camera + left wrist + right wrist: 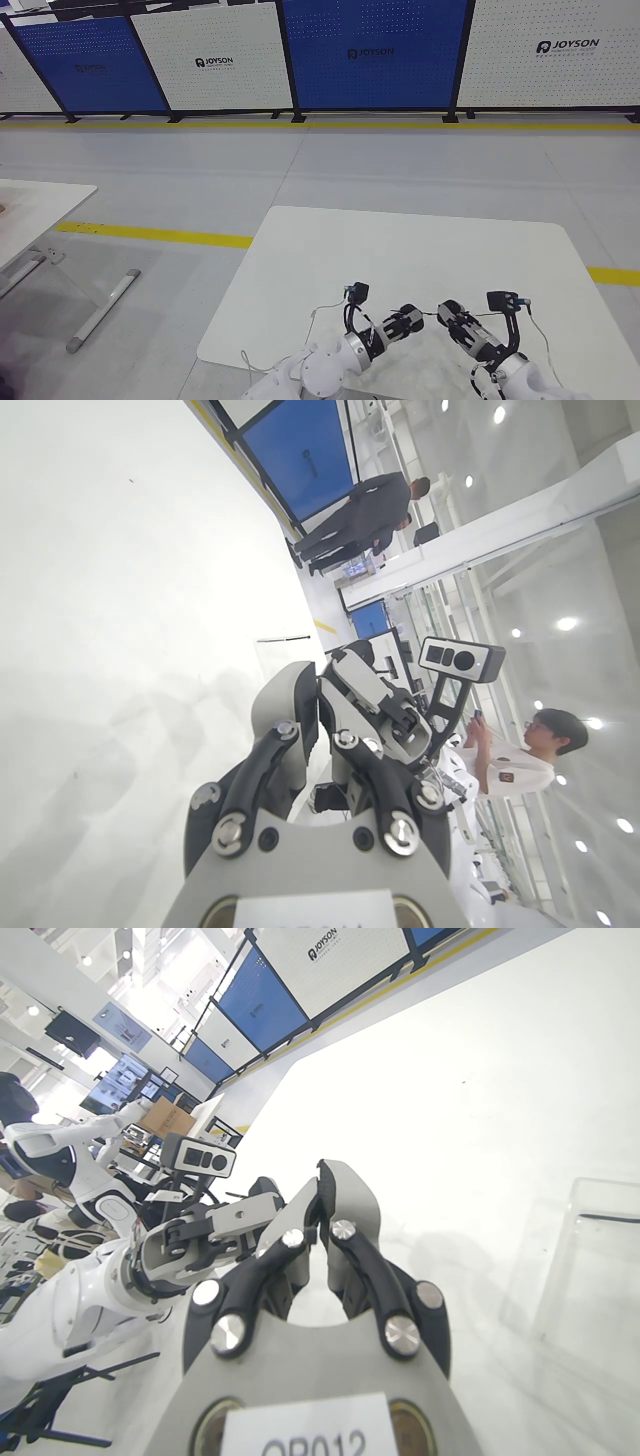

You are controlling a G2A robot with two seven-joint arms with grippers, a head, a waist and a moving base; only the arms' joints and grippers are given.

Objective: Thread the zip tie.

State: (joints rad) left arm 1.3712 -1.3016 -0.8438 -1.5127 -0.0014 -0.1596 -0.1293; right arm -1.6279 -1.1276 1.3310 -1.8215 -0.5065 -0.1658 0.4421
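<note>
My claws hang low over the near part of the counter [400, 250], close to its near edge. The white top stretches well ahead of them to the far edge and out to the rounded corners on both sides, so the widest room lies forward. The counter's left edge slants away from my left arm, with bare floor and a yellow line [150, 234] beyond it. A second table [30, 210] stands well apart on that side, and a row of panels [370, 55] closes the far end of the floor. My left claw [412, 319] and right claw [318, 1213] point at each other, tip near tip with only a small gap between. Both are pressed together, the pads meeting with no daylight. The tie [430, 314] shows in the top view as a thin dark line bridging that gap above the counter, one end pinched in each claw. Near my right claw, on its outer side, a clear box [575, 1238] sits on the counter with a second tie [610, 1217] lying flat inside.
</note>
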